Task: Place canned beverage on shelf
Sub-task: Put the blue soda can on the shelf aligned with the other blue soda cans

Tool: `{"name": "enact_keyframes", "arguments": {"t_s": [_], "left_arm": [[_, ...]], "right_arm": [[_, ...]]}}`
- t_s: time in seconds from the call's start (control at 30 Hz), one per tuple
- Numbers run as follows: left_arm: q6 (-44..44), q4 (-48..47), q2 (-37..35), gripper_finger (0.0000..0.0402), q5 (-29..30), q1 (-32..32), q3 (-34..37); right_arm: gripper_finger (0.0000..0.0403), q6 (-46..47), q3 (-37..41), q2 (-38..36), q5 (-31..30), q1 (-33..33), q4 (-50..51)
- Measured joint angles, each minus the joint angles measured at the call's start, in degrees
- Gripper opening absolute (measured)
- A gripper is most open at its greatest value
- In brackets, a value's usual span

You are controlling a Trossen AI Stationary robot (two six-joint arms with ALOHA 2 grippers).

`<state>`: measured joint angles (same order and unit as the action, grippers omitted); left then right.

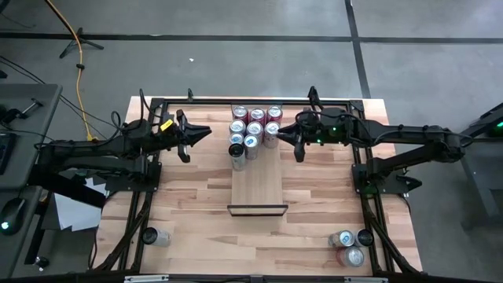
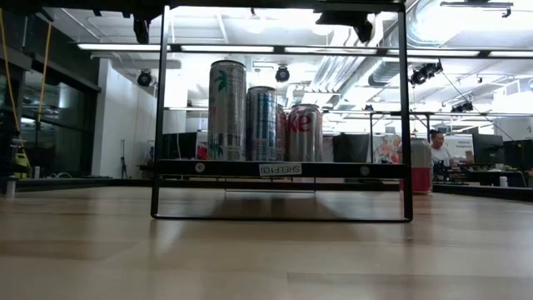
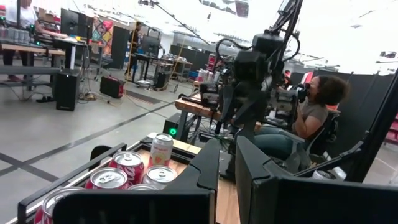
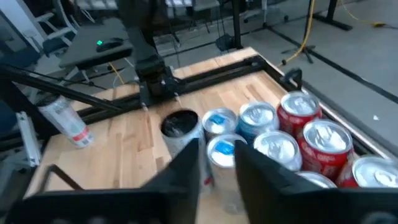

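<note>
The shelf [image 1: 256,187] is a narrow light wood panel in the middle of the table, raised on a black frame [image 2: 279,169], with its dark strip at the near end. Several cans [image 1: 253,130], red, silver and blue, stand upright on its far end. They also show in the low view [image 2: 250,112]. My left gripper [image 1: 206,134] hovers left of the cans, open by a narrow gap [image 3: 227,149] and empty. My right gripper [image 1: 281,135] hovers just right of the cans, open [image 4: 219,155] and empty, above the silver and blue cans [image 4: 249,127].
One loose can [image 1: 157,237] lies near the table's near left corner. Three cans [image 1: 350,244] stand near the near right corner. Black frame rails [image 1: 145,196] run along both sides of the table. A person [image 3: 317,106] sits beyond the table's right side.
</note>
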<state>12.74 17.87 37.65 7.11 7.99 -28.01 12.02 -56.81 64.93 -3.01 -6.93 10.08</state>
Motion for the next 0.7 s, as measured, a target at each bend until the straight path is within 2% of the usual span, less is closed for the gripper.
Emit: {"name": "enact_keyframes", "arguments": {"t_s": [0.07,0.23,0.33,0.47,0.7], "left_arm": [[-0.4,0.0,0.0,0.0001,0.0,0.0,0.0],[-0.4,0.0,0.0,0.0001,0.0,0.0,0.0],[-0.5,0.0,0.0,0.0001,0.0,0.0,0.0],[-0.4,0.0,0.0,0.0001,0.0,0.0,0.0],[-0.5,0.0,0.0,0.0001,0.1,0.0,0.0]], "right_arm": [[0.0124,0.3,-2.2,0.0,0.0,0.8,1.6],[0.0242,1.0,-8.9,-0.1,0.0,2.8,12.8],[0.0291,1.0,-11.8,-0.1,0.0,3.9,18.5],[0.0318,1.0,-13.0,-0.1,0.0,4.6,19.5],[0.0321,2.6,-12.9,0.0,0.1,4.8,19.5]]}}
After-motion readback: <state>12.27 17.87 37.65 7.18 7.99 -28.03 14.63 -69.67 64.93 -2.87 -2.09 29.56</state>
